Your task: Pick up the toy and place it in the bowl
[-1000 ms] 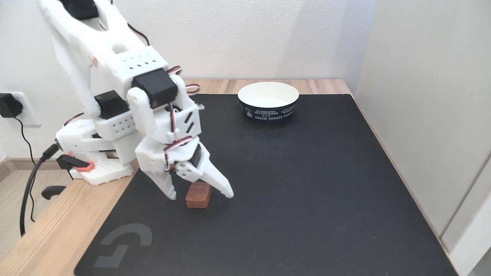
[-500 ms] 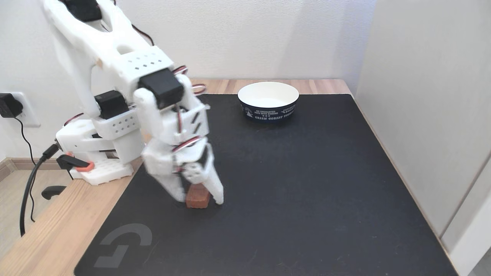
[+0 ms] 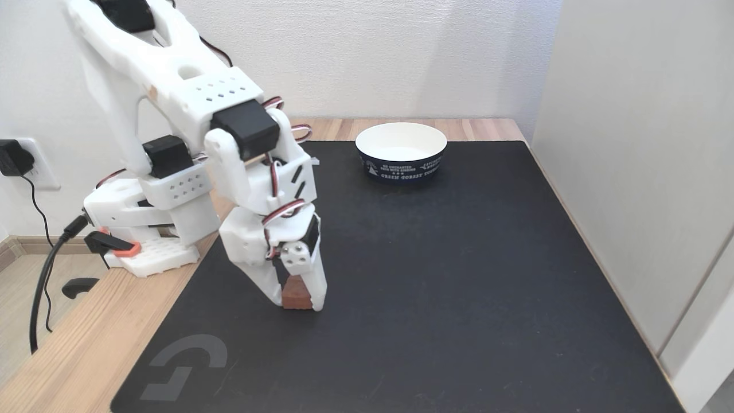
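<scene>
My fingers have closed in since a second ago — my gripper (image 3: 297, 304) now clamps the toy (image 3: 296, 294) on the mat (image 3: 459, 275), far from the bowl (image 3: 401, 150).

The pincer (image 3: 298, 301) clamps the toy (image 3: 296, 295) on the black mat (image 3: 459, 275), near left; the bowl (image 3: 401, 152) sits far right.
</scene>
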{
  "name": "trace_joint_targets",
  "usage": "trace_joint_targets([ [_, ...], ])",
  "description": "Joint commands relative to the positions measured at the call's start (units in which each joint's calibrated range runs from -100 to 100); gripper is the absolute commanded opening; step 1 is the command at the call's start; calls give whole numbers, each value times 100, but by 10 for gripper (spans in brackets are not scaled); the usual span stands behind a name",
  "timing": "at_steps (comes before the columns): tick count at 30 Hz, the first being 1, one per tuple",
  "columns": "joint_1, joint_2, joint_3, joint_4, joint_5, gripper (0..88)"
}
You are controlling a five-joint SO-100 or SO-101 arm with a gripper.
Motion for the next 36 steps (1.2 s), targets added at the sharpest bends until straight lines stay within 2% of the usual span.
trace_joint_targets([
  [1, -595, -1021, -330, 5, -478, 23],
  [3, -1147, -2055, -321, 22, -750, 23],
  [7, -1950, -2972, -375, -80, -1287, 24],
  [8, -2452, -3014, -447, -367, -1559, 24],
  [17, -4760, -2689, -483, -2357, -2650, 23],
  [22, -5697, -1738, -952, -3433, -2952, 23],
  [27, -6233, -788, -1456, -3788, -3010, 23],
  [36, -6634, 188, -1420, -3907, -3218, 32],
])
